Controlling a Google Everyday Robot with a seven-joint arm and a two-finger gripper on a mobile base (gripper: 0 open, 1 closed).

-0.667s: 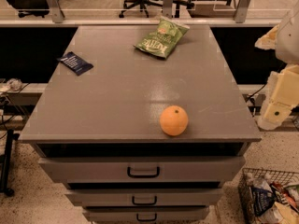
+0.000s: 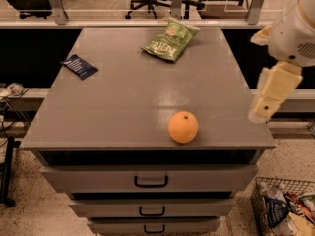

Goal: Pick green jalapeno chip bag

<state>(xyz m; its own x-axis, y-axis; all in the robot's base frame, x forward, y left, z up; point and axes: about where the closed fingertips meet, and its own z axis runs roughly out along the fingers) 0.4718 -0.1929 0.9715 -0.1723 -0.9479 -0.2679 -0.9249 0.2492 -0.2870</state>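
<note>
The gripper (image 2: 264, 106) hangs off the right side of the grey drawer cabinet (image 2: 123, 112), out past its edge and level with the front half of the top. It holds nothing and touches nothing. It is spread wide open.

The green jalapeno chip bag (image 2: 170, 39) lies flat near the back edge of the cabinet top, a little right of centre, well apart from the gripper. An orange (image 2: 183, 127) sits near the front edge, and a small dark-blue packet (image 2: 79, 66) lies toward the back left. A wire basket (image 2: 262, 200) of packets stands on the floor at the lower right.

Against the earlier frame, the arm has moved in from the right and sits at about the same height - closer to the cabinet's edge. The bag, orange and packet lie where they did.
</note>
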